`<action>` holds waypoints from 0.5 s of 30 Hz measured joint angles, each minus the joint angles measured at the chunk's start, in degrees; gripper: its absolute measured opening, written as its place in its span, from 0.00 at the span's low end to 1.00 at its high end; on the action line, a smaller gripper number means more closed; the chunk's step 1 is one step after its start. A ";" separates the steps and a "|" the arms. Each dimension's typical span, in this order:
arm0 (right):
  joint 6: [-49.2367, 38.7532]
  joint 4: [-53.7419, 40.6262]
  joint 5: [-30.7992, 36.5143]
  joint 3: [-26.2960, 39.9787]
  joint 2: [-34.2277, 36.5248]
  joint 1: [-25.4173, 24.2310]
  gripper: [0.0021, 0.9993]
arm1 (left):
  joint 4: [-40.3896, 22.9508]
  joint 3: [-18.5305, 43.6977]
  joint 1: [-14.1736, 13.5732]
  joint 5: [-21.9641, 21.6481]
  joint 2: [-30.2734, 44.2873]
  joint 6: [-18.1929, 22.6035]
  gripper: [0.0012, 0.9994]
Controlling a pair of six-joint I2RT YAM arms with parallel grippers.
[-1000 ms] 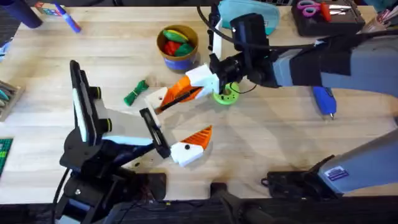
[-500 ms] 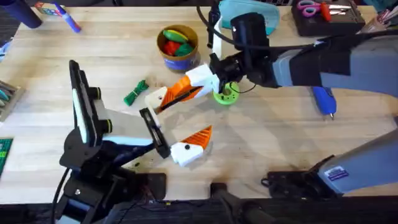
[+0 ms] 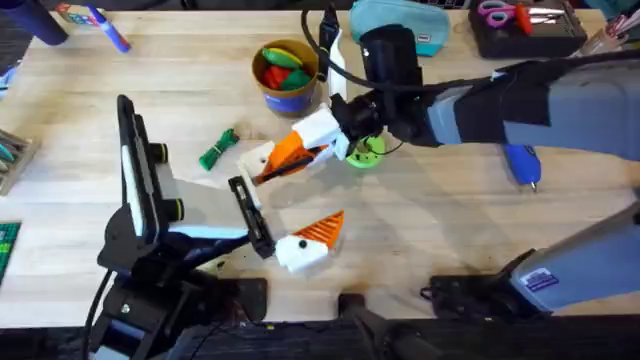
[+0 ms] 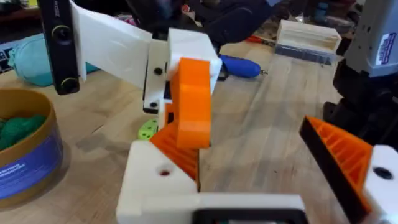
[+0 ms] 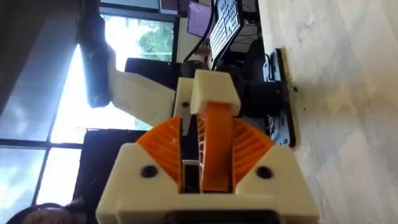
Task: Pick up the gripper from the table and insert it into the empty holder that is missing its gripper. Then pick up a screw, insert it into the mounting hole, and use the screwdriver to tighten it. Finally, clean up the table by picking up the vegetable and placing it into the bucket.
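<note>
Tabletop (image 3: 420, 230); gripper (image 3: 288, 152) in right claw (image 3: 318, 138)

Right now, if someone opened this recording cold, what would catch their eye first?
The right gripper, reaching across mid-table in the overhead view, shut on the orange ribbed gripper with its cream base plate. Just beyond it stands the bucket holding red, yellow and green toy pieces, and the green vegetable lies loose on the table to its left.
</note>
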 joint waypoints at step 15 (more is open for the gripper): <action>-0.27 0.28 -0.78 0.00 0.00 0.87 0.83 | -0.24 0.00 -0.66 3.76 0.00 0.00 0.99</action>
